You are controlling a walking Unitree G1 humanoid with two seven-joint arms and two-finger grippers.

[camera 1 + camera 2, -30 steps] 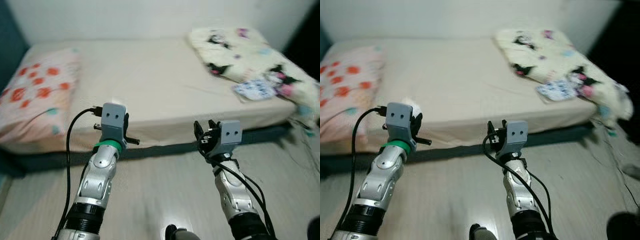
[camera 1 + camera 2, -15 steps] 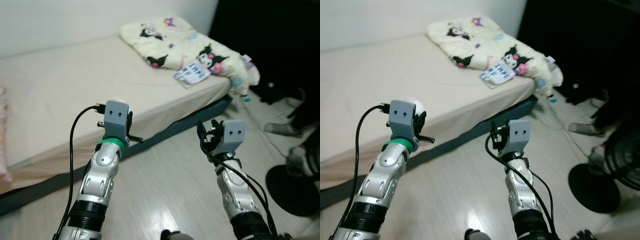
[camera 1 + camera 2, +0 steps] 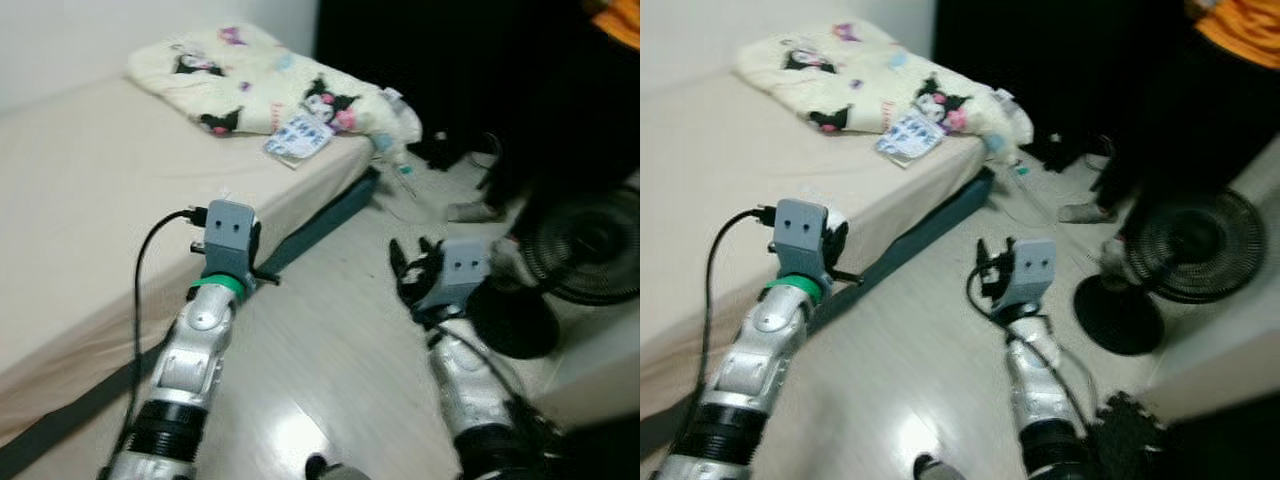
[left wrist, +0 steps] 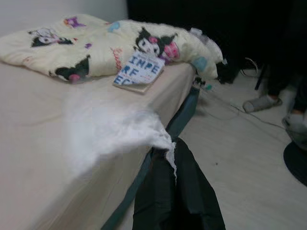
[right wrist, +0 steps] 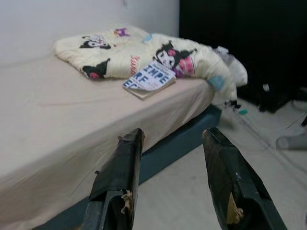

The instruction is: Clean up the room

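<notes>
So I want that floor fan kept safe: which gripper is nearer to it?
Right. The right gripper hangs over the floor just beside the fan; the left gripper, shut on a white tissue, is by the bed.

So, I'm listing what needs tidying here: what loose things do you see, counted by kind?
Blankets: 1, the folded cartoon-print blanket on the bed.
Booklets: 1, the blue-lettered booklet beside it.
White tissue wads: 1, the tissue in the left gripper.
Floor fans: 1, the black fan.
Total: 4.
</notes>
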